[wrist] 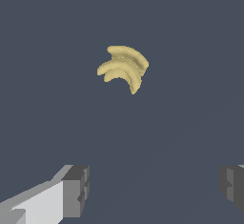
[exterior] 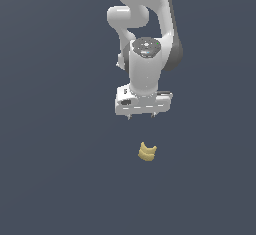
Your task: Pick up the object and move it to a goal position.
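I saw flat, even, dim light in both views, with no cast shadows on the dark slate ground. The white arm showed soft shading without glare, and the renders looked slightly soft and coarse, without edge distortion

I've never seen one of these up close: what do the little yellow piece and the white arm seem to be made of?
It's a simulator's render, so only looks count. The yellow piece looks matte, like soft plastic or foam: pale tan, curved layered ridges, no shine. The arm looks like smooth glossy white plastic or painted metal with soft highlights. Its fingertips look dull dark grey, perhaps rubber.
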Robot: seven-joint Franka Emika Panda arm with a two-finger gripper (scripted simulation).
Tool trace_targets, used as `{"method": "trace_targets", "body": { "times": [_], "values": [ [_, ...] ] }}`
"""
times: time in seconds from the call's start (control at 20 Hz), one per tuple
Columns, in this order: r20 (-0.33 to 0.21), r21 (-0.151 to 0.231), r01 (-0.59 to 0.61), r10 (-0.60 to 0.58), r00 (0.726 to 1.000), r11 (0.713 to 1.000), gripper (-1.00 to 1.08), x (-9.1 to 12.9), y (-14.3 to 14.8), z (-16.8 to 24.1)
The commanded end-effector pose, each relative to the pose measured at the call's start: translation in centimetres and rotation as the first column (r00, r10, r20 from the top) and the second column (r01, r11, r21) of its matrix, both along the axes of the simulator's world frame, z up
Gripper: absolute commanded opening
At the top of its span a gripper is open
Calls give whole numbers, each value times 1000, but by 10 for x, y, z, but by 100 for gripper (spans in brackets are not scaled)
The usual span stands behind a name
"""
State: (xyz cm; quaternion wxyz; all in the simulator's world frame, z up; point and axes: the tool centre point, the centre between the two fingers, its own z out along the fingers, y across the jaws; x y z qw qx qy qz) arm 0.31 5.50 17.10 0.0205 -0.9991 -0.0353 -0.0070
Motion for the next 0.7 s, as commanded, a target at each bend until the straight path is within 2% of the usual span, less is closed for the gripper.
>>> {"method": "trace_targets", "body": {
  "times": [0.0,0.3,0.65],
  "values": [
    [-5,3,-7,7,1000,1000,100,-2,6,-1],
    [-4,1,-20,20,1000,1000,100,0,5,-1],
    [-3,-6,-107,107,994,994,100,9,8,-6]
  ]
}}
